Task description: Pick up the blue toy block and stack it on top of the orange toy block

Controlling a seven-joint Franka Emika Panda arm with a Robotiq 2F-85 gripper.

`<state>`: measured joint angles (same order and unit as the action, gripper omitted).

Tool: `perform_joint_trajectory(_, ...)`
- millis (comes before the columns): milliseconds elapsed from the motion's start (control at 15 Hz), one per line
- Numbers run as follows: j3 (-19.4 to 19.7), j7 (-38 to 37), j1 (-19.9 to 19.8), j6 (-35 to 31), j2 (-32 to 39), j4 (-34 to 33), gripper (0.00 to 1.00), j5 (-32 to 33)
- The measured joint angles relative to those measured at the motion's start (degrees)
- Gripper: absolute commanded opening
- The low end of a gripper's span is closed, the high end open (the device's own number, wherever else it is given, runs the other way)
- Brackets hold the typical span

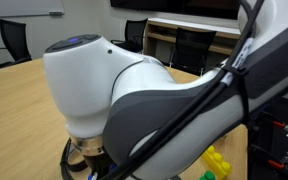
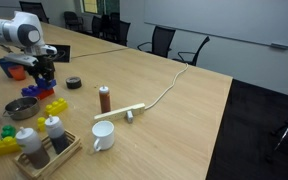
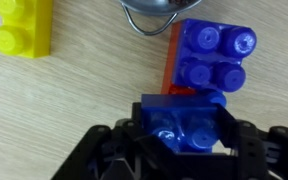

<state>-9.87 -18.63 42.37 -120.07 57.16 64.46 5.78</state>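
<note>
In the wrist view my gripper [image 3: 184, 138] is shut on the blue toy block [image 3: 182, 118], a studded blue brick held between the two black fingers. Just beyond it lies the orange toy block [image 3: 171, 55], of which only an edge shows. A second blue studded brick [image 3: 215, 55] sits on top of that block. In an exterior view the gripper [image 2: 42, 72] is low over the table at the far left, beside an orange and blue cluster of blocks [image 2: 14, 68]. In the view blocked by the arm, a yellow and a green block show beside it.
A yellow studded brick [image 3: 22, 28] and a metal bowl [image 3: 149, 14] lie close by. Further along the table are yellow bricks [image 2: 55, 105], a brown bottle [image 2: 105, 98], a white mug [image 2: 102, 135], a tray of bottles [image 2: 44, 148] and a power strip [image 2: 124, 113]. The arm [image 1: 154, 95] fills one exterior view.
</note>
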Motion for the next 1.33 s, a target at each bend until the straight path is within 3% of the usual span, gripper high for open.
perform_joint_trajectory(400, 0.0, -2.9, 1.5, 3.8, 1.6, -4.1, 0.44, 0.0)
perform_joint_trajectory(1333, -0.1, -5.6, 3.1, 4.1, 5.2, -7.3, 0.44, 0.0)
